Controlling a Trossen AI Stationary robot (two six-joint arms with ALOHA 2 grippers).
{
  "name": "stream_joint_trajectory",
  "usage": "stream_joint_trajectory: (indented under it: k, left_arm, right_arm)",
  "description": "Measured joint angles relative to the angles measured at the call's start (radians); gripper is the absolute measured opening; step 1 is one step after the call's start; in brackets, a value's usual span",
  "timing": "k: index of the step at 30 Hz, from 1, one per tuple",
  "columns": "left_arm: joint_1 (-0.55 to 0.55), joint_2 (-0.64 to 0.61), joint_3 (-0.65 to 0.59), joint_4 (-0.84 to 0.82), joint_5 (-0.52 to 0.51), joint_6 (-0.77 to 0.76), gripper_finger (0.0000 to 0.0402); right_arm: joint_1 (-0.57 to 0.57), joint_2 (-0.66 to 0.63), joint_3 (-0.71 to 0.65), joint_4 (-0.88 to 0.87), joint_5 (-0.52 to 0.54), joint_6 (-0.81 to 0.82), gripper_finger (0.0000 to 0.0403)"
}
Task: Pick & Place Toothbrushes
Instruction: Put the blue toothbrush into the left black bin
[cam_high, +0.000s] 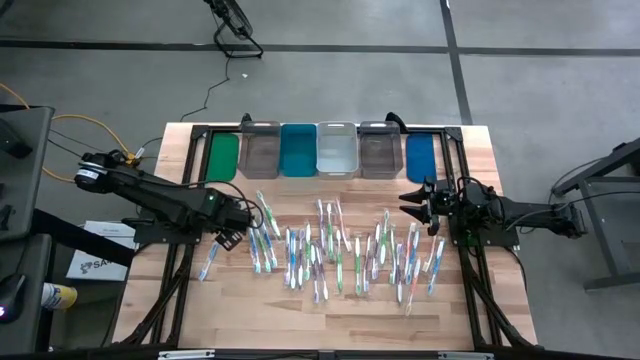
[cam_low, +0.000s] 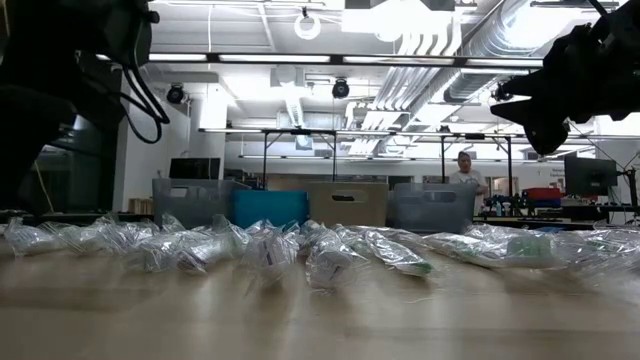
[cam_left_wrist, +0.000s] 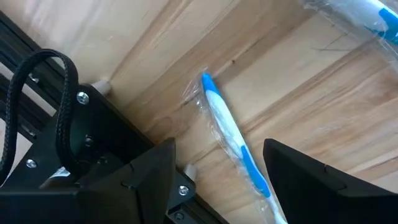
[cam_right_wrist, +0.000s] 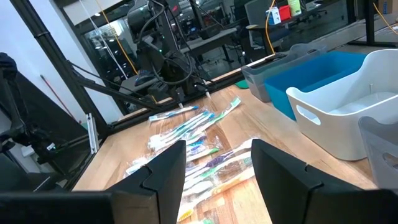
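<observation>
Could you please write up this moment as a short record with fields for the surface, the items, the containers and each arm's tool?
surface: light wooden table
items: slim plastic-wrapped toothbrushes with blue, green and purple handles, scattered across the table's middle
containers: row of four rectangular plastic bins along the far edge, none visibly holding a toothbrush
left tool: open, above a blue-and-white wrapped toothbrush at the left end of the scatter, not gripping it
right tool: open, empty, raised above the right side of the table

bins (cam_high: 337, 150): 4 | toothbrushes (cam_high: 325, 250): approx 30 | arms: 2
</observation>
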Motion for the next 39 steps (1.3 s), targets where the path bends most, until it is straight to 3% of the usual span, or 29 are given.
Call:
stream_joint_trajectory:
  k: [7,11,22,27,32,39]
  left_arm:
    - [0.0,0.077,-0.002,0.102,0.027,-0.007,0.0236]
    - [0.0,0.109,-0.005,0.083,0.025,-0.024,0.0236]
    - [0.0,0.111,-0.111,0.195,0.037,-0.075,0.0236]
    - [0.0,0.111,-0.14,0.225,0.089,-0.075,0.0234]
    - [0.0,0.108,-0.166,0.287,0.14,-0.074,0.0201]
    - [0.0,0.109,-0.166,0.319,0.167,-0.046,0.0115]
  right_arm:
    - [0.0,0.0,0.0,0.004,0.0,0.0,0.0176]
    - [0.0,0.0,0.0,0.005,0.001,0.0,0.0176]
    - [0.0,0.0,0.0,0.006,0.0,0.0,0.0176]
    - [0.0,0.0,0.0,0.006,0.0,0.0,0.0176]
    - [0.0,0.0,0.0,0.007,0.0,0.0,0.0176]
    - [0.0,0.0,0.0,0.006,0.0,0.0,0.0176]
